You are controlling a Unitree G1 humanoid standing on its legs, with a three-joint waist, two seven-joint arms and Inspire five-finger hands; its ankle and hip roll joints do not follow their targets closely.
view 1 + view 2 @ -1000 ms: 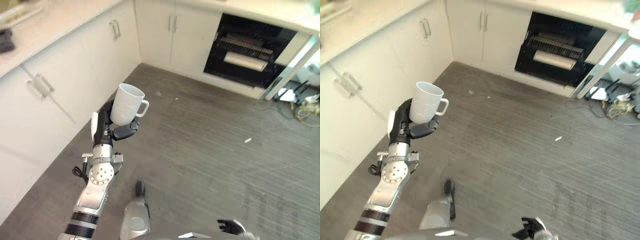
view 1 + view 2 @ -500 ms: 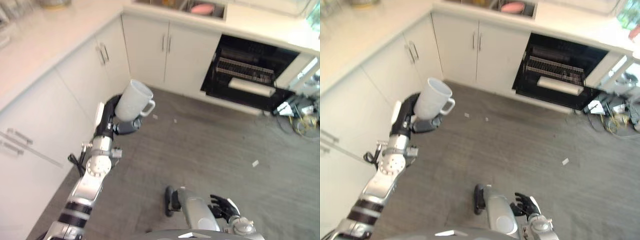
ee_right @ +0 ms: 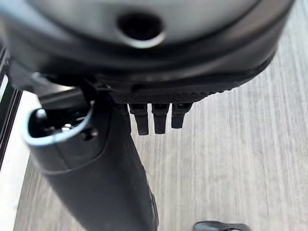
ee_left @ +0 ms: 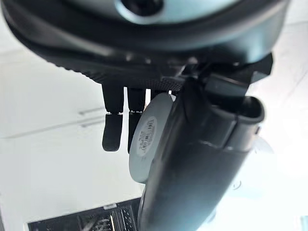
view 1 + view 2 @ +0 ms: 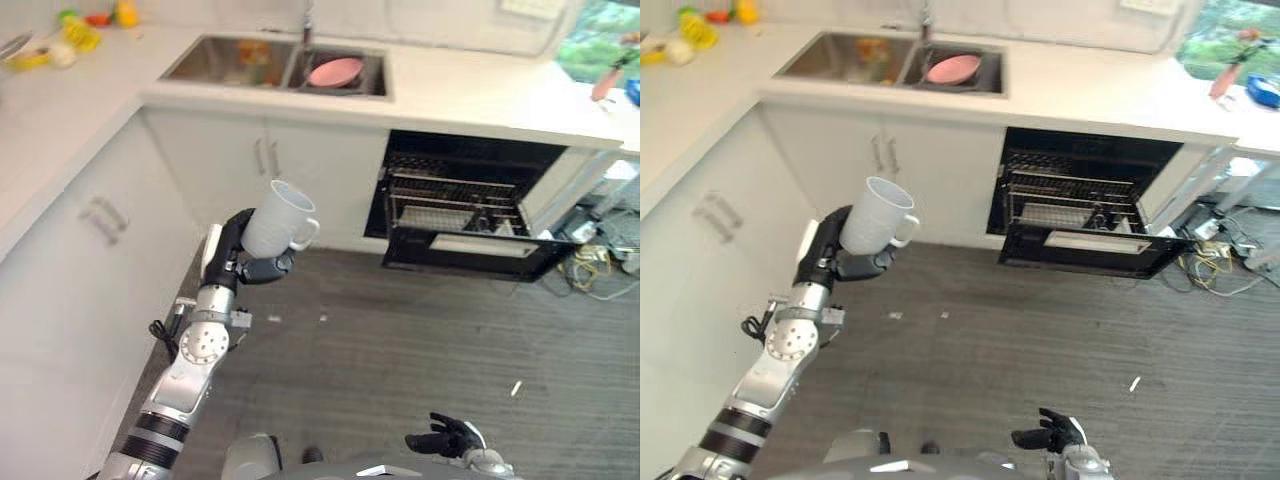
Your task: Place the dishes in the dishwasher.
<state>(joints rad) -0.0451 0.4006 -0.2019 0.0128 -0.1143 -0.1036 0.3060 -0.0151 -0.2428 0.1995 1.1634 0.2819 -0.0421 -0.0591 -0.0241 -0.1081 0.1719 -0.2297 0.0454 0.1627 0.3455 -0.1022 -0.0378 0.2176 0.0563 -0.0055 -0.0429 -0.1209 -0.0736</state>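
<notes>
Left hand (image 5: 243, 262): gripping a white mug (image 5: 276, 219), fingers curling round it.
Right hand (image 5: 447, 438): hanging low, fingers apparently relaxed.
Dishwasher (image 5: 470, 205): standing open.

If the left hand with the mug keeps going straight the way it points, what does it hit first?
Most likely the white cabinet doors under the sink: the left hand, shut on the white mug, points roughly level toward them. Depth is unclear; the open dishwasher sits farther right.

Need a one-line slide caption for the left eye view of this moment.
Left hand holds a white mug aloft beside the cabinets, with the open dishwasher ahead under the counter.
</notes>
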